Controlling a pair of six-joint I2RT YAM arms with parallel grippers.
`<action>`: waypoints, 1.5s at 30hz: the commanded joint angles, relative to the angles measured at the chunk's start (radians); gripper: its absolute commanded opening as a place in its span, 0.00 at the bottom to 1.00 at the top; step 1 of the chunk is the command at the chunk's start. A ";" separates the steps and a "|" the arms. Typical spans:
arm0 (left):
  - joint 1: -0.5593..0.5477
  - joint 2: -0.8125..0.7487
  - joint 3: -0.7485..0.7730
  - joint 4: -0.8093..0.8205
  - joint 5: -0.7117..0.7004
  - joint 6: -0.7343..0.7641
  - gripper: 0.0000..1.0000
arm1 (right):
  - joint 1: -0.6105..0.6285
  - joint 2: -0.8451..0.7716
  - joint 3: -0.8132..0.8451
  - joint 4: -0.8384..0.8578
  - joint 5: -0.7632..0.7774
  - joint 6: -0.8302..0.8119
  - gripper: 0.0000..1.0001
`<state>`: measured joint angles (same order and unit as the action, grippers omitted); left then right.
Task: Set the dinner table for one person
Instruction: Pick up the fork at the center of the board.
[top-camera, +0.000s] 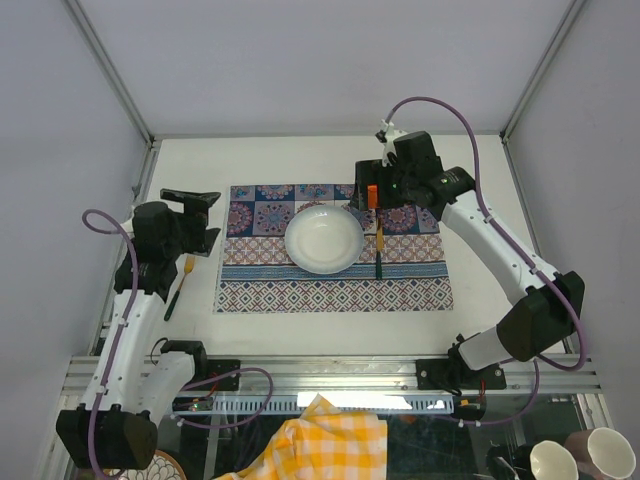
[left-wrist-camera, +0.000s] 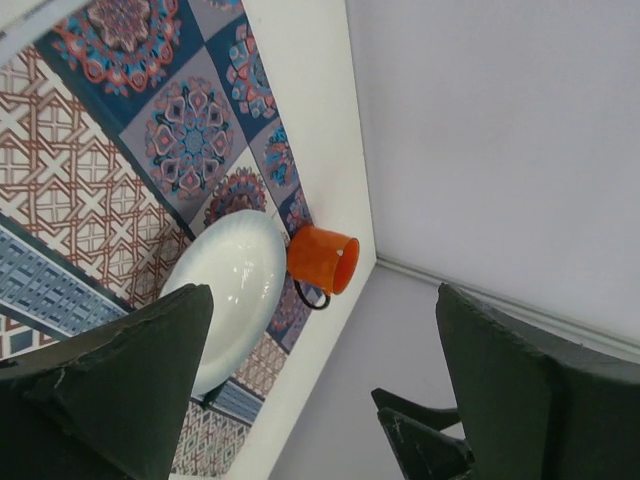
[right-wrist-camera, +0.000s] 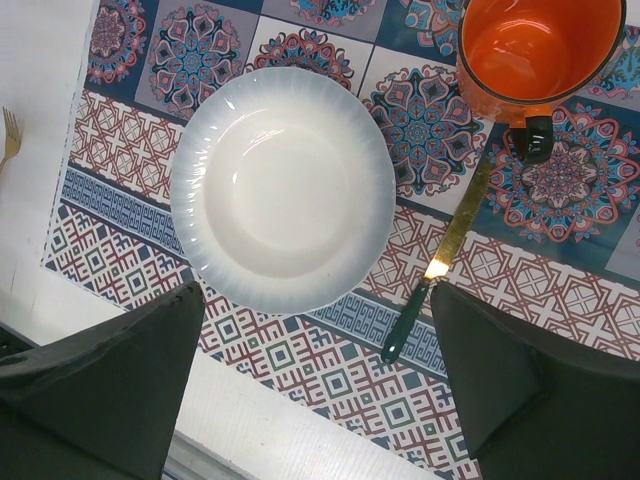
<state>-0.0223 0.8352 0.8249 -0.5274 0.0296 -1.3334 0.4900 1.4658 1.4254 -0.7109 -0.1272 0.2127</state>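
Note:
The white dinner table (top-camera: 300, 160) carries a patterned placemat (top-camera: 330, 290). On the mat sit a white plate (top-camera: 323, 240) (right-wrist-camera: 285, 185) (left-wrist-camera: 225, 290), an orange mug (top-camera: 371, 195) (right-wrist-camera: 535, 55) (left-wrist-camera: 322, 260) at the plate's far right, and a green-handled gold knife (top-camera: 379, 255) (right-wrist-camera: 440, 265) right of the plate. A green-handled gold fork (top-camera: 178, 285) lies on the bare table left of the mat; only its tines (right-wrist-camera: 10, 135) show in the right wrist view. My left gripper (top-camera: 200, 216) (left-wrist-camera: 320, 400) hangs open and empty above the fork's far end. My right gripper (top-camera: 368, 182) (right-wrist-camera: 315, 390) is open and empty, above the mug and plate.
Aluminium rails (top-camera: 330, 375) run along the near edge and up the corners. A yellow checked cloth (top-camera: 330, 440) and pale cups (top-camera: 555, 460) lie below the near rail. White walls close in the back and sides.

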 joint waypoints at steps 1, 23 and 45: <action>0.009 -0.028 -0.106 0.287 0.130 -0.101 0.99 | 0.006 -0.040 0.018 0.022 0.019 0.010 1.00; 0.022 0.484 0.369 -0.891 -0.268 -0.303 0.33 | 0.006 -0.008 0.038 -0.011 0.004 0.032 1.00; 0.026 0.229 -0.019 -0.920 -0.564 -1.198 0.11 | 0.011 0.003 0.044 -0.085 0.002 0.045 1.00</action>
<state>-0.0109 1.0935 0.8719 -1.4296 -0.4496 -2.0514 0.4946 1.4750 1.4265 -0.7929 -0.1200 0.2459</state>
